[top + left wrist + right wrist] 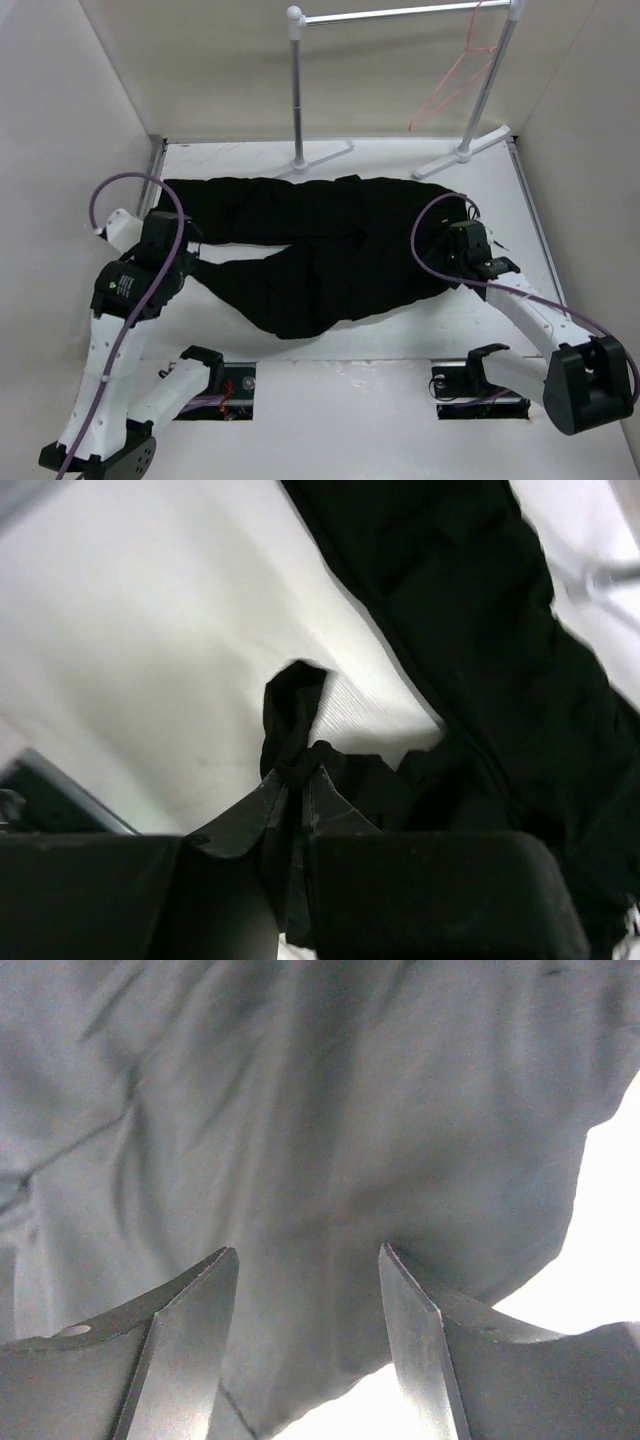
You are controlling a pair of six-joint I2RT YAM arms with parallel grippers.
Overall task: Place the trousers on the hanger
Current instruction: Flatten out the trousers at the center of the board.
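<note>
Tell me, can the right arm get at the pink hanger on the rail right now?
Probably, at a stretch. The hanger hangs from the rail at the far right, on that arm's side, with nothing lying between them. The right pincer is open over the trousers, so it looks free to go.

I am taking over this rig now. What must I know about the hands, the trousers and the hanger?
Left hand: shut on a fold of the trousers near their left end.
Right hand: open, above the right end, holding nothing.
Trousers lie spread on the table; the hanger hangs on the rail behind.
Done: one grip. Left: second grip, lift, put trousers on hanger.
</note>
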